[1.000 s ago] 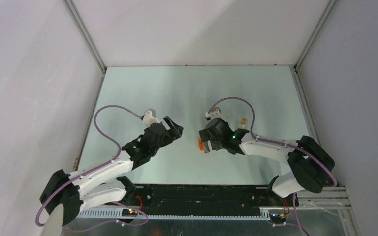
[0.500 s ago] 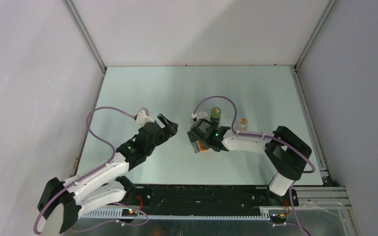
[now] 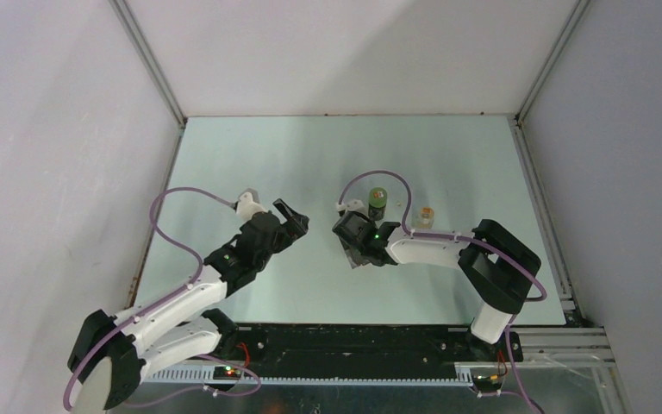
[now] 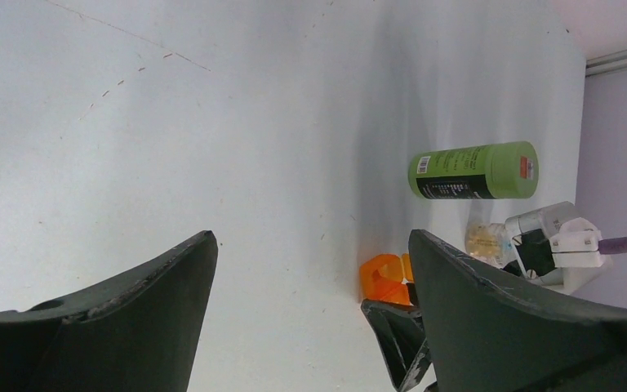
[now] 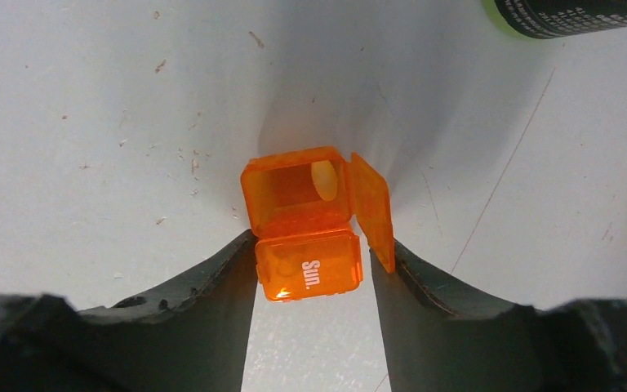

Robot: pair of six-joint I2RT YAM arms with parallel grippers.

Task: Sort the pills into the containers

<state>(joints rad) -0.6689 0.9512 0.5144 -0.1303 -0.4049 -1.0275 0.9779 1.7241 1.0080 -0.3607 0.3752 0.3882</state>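
The orange box [image 5: 309, 245] lies on the table with one recess open, a pale pill [image 5: 322, 180] inside it and its lid [image 5: 373, 208] standing up. The other recess is closed and marked "Sun.". My right gripper [image 5: 314, 245] is closing around the box: one finger touches its side, the other the lid. In the top view the right gripper [image 3: 358, 253] hides the box. The green bottle [image 3: 378, 201] and the clear vial [image 3: 427, 216] stand just behind. My left gripper [image 3: 296, 217] is open and empty, to the left, facing the box [image 4: 384, 278].
The left wrist view shows the green bottle [image 4: 473, 171], the vial [image 4: 486, 239] and a right gripper finger [image 4: 400, 335] close together. Bare table [image 3: 310, 155] lies behind and to the left, with walls around it.
My right arm's elbow swung left and the gripper came down over the orange box, hiding it and uncovering the green bottle. My left gripper drew back slightly to the left.
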